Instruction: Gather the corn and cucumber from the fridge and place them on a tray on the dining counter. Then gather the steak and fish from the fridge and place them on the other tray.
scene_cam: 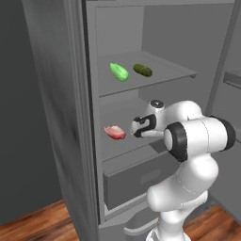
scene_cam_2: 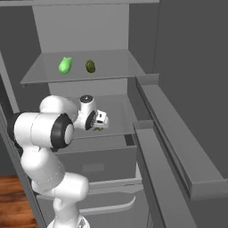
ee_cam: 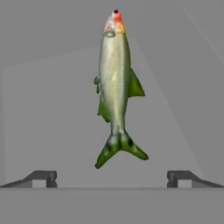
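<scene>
The fridge (scene_cam: pixel 61 103) stands open. On its upper shelf, the bright green corn (scene_cam: pixel 119 71) lies beside the darker cucumber (scene_cam: pixel 142 70); both are also in the right base view, corn (scene_cam_2: pixel 65 65) and cucumber (scene_cam_2: pixel 90 66). The pink steak (scene_cam: pixel 115 132) rests on the middle shelf, left of my hand. In the hand view a silvery fish (ee_cam: pixel 114 87) with green fins lies on that shelf directly below my open gripper (ee_cam: pixel 111 177). Its fingertips (ee_cam: pixel 41 177) stand wide apart and above the fish, touching nothing. The tray and dining counter are out of view.
A closed grey drawer (scene_cam: pixel 141 181) sits under the middle shelf. The open fridge door with its shelf bins (scene_cam_2: pixel 178 147) runs along the right side. Wooden floor (scene_cam: pixel 37 223) shows at the lower left. The upper shelf edge (scene_cam_2: pixel 80 79) hangs above my hand.
</scene>
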Motion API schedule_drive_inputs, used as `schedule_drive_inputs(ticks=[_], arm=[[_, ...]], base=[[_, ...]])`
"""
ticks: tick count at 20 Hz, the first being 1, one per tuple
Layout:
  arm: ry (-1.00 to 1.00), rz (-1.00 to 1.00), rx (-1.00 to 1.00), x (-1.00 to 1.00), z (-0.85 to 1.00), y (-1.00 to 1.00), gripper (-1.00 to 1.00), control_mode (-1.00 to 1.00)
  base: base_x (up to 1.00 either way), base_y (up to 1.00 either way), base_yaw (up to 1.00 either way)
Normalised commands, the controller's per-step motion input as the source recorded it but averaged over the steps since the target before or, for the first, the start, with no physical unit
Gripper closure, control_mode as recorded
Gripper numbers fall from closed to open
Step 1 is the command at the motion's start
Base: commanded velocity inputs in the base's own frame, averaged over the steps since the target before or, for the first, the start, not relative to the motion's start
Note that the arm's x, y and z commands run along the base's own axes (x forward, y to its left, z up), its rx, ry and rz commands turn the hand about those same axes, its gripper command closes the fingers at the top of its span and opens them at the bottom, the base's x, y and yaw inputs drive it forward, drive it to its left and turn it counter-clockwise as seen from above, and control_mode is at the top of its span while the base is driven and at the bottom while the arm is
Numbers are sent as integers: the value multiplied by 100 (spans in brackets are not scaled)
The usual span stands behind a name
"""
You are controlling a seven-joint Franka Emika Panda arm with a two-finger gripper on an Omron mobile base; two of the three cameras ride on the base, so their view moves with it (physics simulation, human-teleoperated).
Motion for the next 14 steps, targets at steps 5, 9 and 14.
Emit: schedule_drive_inputs(ticks=[5,9,14], arm=[[2,0,0,37,-20,-1,-100,-100],[0,0,0,38,-15,-1,-100,-100],[0,0,0,37,-22,0,-100,-100]], base=[[0,0,0],[0,0,0],[0,0,0]])
